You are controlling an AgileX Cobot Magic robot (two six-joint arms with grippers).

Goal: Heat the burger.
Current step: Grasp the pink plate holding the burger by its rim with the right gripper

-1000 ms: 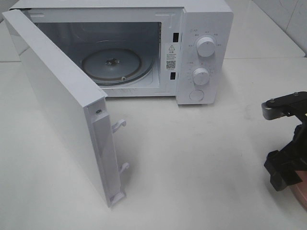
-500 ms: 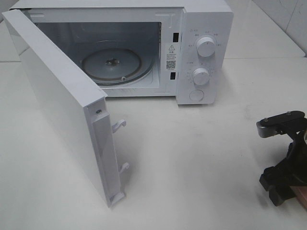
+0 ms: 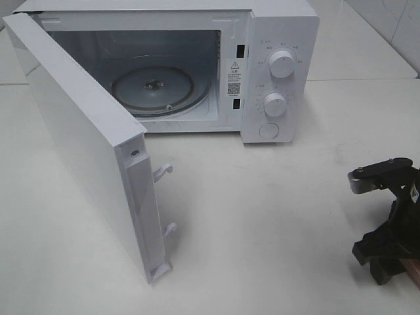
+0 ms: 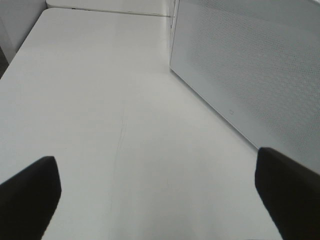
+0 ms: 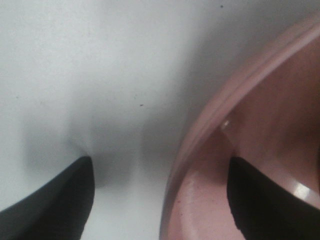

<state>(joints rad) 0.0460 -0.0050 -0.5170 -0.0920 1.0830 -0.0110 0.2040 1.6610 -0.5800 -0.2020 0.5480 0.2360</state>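
Setting: white microwave (image 3: 279, 39) at the far side of a white table (image 3: 262, 216), its door (image 3: 79, 138) swung wide open toward the near left.
Inside: round glass turntable (image 3: 152, 88) lies bare in the cavity.
Controls: two round knobs, upper (image 3: 281, 64) and lower (image 3: 274, 104), sit on the right-hand panel above a round button (image 3: 269, 130).
Right gripper (image 5: 160, 200): low at the near right edge of the table. Its jaws stand apart and astride the rim of a pink plate (image 5: 220, 100). One finger (image 5: 55, 205) is outside over the table and the other (image 5: 272, 200) over the plate's inner face. Neither finger can be seen pressing the rim, and nothing is held.
Left gripper (image 4: 159, 197): seen only in its own wrist view, above bare table just left of the door's dotted outer panel. Its jaws are spread wide with nothing between them.
Burger: it shows in none of the three views, so its place cannot be told. What can be seen of the plate carries nothing.
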